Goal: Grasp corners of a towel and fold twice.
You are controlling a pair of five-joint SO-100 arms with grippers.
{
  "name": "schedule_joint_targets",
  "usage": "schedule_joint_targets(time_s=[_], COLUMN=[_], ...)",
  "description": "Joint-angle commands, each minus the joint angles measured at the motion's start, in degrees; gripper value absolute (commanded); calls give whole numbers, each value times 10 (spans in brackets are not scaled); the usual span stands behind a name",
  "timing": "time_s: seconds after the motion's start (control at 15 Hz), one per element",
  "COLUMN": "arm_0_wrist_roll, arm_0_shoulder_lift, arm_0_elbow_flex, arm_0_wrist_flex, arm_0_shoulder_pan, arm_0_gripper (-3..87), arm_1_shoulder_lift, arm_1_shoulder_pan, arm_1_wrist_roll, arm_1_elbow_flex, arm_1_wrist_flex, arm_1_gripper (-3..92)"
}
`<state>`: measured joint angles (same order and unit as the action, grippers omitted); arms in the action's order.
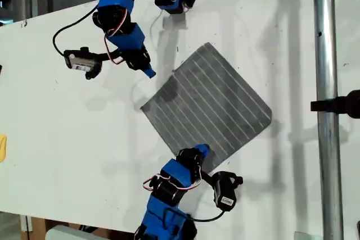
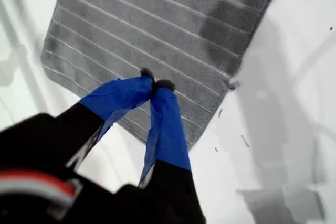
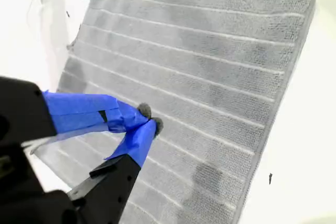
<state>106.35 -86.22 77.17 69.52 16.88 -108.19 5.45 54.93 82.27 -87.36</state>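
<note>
My first gripper (image 2: 155,83) is seen with its two blue jaws brought together at the tips, and nothing is held between them. It is poised at the towel's (image 1: 219,99) edge that faces the table's (image 1: 67,139) far edge in the exterior view, close to the corner nearest that view's left. Whether the tips touch the cloth cannot be told.

My second gripper (image 3: 149,119) is likewise closed, tip against tip, and no fabric is pinched in it. It is placed over the towel just inside the edge that faces the table's near edge in the exterior view. Contact with the cloth cannot be judged here either.

One towel is laid flat and unfolded in a single layer on the white table, about midway between the far and near edges and turned so that its corners (image 1: 211,44) point outward like a diamond. Three of the four corners are shown in the exterior view; the fourth is covered by the second arm.

Two arms are counted, one reaching in from each long edge. One metal pole (image 1: 326,82) runs across the table toward the exterior view's right, apart from the towel
</note>
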Motion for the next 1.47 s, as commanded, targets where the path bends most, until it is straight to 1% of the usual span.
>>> schedule_joint_targets(time_s=[0.0,0.13,0.33,0.6,0.73,1.0,1.13,1.33,1.4], arm_0_wrist_roll=[6,17,34,47,52,76,93,103,107], arm_0_shoulder_lift=[3,17,60,142,189,279,337,389,393], arm_0_elbow_flex=[-47,-48,-62,-76,-105,-122,-121,-104,-103], arm_0_wrist_flex=[4,-11,-40,-87,-93,-134,-167,-240,-243], arm_0_shoulder_pan=[12,19,32,40,42,44,42,37,38], arm_0_gripper=[-29,-29,-29,-29,-29,-29,-29,-29,-29], arm_1_shoulder_lift=[6,35,75,148,199,304,354,423,433], arm_1_shoulder_pan=[-14,-21,-13,11,24,36,40,36,33], arm_1_wrist_roll=[-6,-6,-9,-21,-25,-27,-18,-7,-3], arm_1_elbow_flex=[-38,-29,10,70,92,94,85,29,22], arm_1_wrist_flex=[2,14,55,142,192,265,278,243,240], arm_1_gripper=[-3,-3,-3,-3,-3,-3,-3,-3,-3])
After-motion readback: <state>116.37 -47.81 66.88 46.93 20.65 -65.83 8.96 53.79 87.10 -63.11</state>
